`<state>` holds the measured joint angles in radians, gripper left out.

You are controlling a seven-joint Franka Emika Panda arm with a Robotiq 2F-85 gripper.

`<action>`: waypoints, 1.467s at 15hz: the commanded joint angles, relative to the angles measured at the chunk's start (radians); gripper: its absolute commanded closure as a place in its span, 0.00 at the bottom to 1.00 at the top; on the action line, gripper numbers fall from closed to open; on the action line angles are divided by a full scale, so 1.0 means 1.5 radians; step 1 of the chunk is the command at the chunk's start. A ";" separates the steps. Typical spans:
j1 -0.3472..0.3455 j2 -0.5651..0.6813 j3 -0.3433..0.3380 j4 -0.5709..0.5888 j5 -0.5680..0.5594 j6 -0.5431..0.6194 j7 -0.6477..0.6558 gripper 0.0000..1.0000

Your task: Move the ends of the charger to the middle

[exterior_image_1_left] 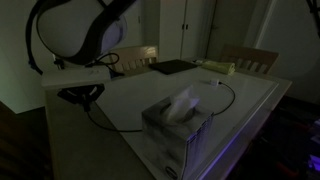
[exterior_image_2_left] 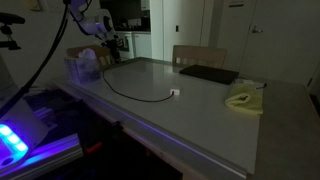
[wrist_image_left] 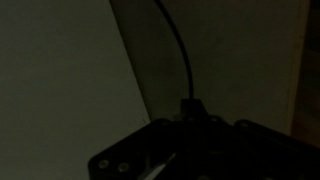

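Charger (wrist_image_left: 185, 60), a thin black curving cable with pale plug (exterior_image_2_left: 174, 94), sits clamped in the claw (wrist_image_left: 190, 112).

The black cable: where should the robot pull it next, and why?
Probably drag the dark end of the cable toward the middle of the table. The jaws look shut on that end near the table's edge, while the pale plug lies nearer the centre.

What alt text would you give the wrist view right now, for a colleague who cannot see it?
The end effector, closed on one end of the black charger, fills the bottom of a very dim frame. The cable runs up and away over the pale table top.
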<state>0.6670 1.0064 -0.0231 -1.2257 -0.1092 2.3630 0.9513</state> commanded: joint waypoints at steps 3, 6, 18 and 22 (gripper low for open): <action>-0.005 -0.057 -0.015 -0.051 0.018 0.047 0.079 0.99; 0.016 -0.088 -0.068 -0.109 0.003 0.116 0.206 0.99; 0.028 -0.089 -0.122 -0.137 -0.032 0.166 0.338 0.99; 0.058 -0.099 -0.201 -0.168 -0.081 0.157 0.468 0.99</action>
<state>0.7266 0.8741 -0.2545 -1.4453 -0.1780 2.6182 1.5401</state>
